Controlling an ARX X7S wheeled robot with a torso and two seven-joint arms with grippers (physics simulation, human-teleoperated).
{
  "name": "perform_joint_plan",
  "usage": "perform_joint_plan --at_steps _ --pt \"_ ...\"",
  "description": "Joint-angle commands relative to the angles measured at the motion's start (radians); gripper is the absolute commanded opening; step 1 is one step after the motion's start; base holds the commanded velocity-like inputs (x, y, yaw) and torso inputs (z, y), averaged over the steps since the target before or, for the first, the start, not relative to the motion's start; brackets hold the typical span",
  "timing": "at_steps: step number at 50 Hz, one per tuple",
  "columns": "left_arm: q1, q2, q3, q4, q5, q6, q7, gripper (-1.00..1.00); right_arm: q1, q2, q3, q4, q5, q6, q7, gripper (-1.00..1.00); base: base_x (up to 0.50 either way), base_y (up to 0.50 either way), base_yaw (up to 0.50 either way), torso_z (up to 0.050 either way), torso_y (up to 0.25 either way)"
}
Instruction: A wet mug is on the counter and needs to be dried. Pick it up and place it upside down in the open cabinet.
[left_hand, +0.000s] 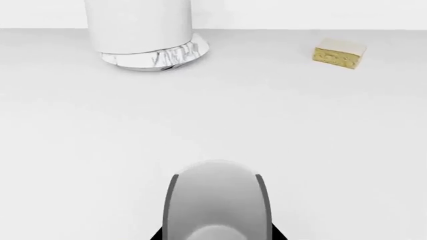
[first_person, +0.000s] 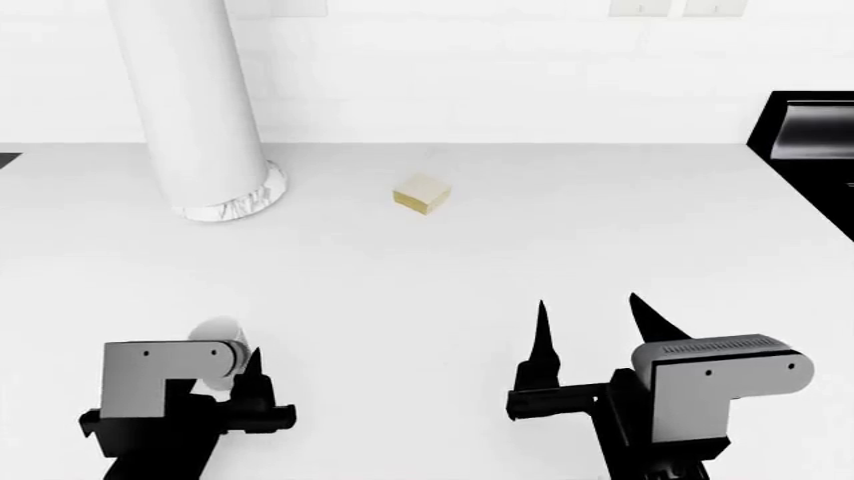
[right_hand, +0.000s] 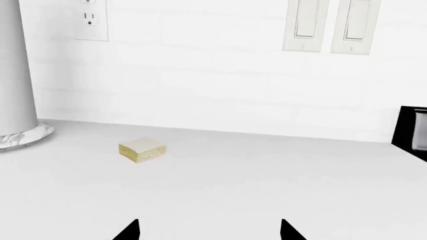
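Observation:
The pale grey glossy mug (left_hand: 217, 200) sits between my left gripper's (left_hand: 217, 234) black fingers, whose tips press against both its sides. In the head view the mug (first_person: 214, 335) peeks out beyond the left gripper (first_person: 223, 362) at the near left of the white counter (first_person: 534, 240); I cannot tell if it is lifted off the surface. My right gripper (first_person: 587, 305) is open and empty over the counter's near right, and its tips spread wide in the right wrist view (right_hand: 209, 222). The open cabinet is out of view.
A tall white paper-towel column (first_person: 187, 110) on a marbled base stands at the back left. A small yellow block (first_person: 422, 194) lies mid-counter, and it also shows in the left wrist view (left_hand: 339, 53). The black stove (first_person: 807, 140) borders the right edge. A tiled wall holds an outlet (right_hand: 91, 20) and switches (right_hand: 330, 25).

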Motion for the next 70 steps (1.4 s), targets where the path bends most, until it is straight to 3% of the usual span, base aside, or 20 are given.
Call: perform_joint_plan --at_steps 1,9,21,32,41,49,58,70 --pt "0.027 0.005 0.026 -0.136 0.004 -0.013 -0.012 -1.00 0.001 0.003 -0.001 -0.003 0.005 -0.002 0.004 1.00 0.00 0.00 0.00 0.000 0.000" --pt "-0.016 -0.028 0.023 -0.051 -0.033 -0.045 -0.004 -1.00 0.009 0.007 0.006 -0.006 0.021 0.011 0.004 1.00 0.00 0.00 0.00 0.000 0.000" --pt "-0.219 -0.074 -0.006 0.027 -0.119 -0.189 -0.036 -1.00 0.029 0.016 0.028 -0.023 0.062 0.053 0.003 1.00 0.00 0.00 0.00 0.000 0.000" --pt "-0.442 -0.142 0.088 0.066 -0.108 -0.294 -0.088 -1.00 0.111 0.041 0.124 -0.094 0.217 0.239 0.003 1.00 0.00 0.00 0.00 0.000 0.000" --pt "-0.640 -0.304 0.453 0.020 0.130 -0.140 -0.102 -1.00 0.302 0.055 0.372 -0.112 0.612 0.570 0.020 1.00 0.00 0.00 0.00 0.000 0.000" --pt "-0.798 -0.393 0.748 -0.042 0.354 -0.008 -0.098 -1.00 0.507 0.097 0.551 0.038 1.109 0.806 0.223 1.00 0.00 0.00 0.00 0.000 0.000" --pt "-0.918 -0.485 1.049 -0.109 0.635 0.134 -0.094 -1.00 0.672 0.253 0.407 0.219 1.466 0.760 0.435 1.00 0.00 0.00 0.00 0.000 0.000" --pt "-1.022 -0.543 1.400 -0.239 1.109 0.301 -0.168 -1.00 0.785 0.348 0.301 0.318 1.573 0.716 0.480 1.00 0.00 0.00 0.00 0.000 0.000"
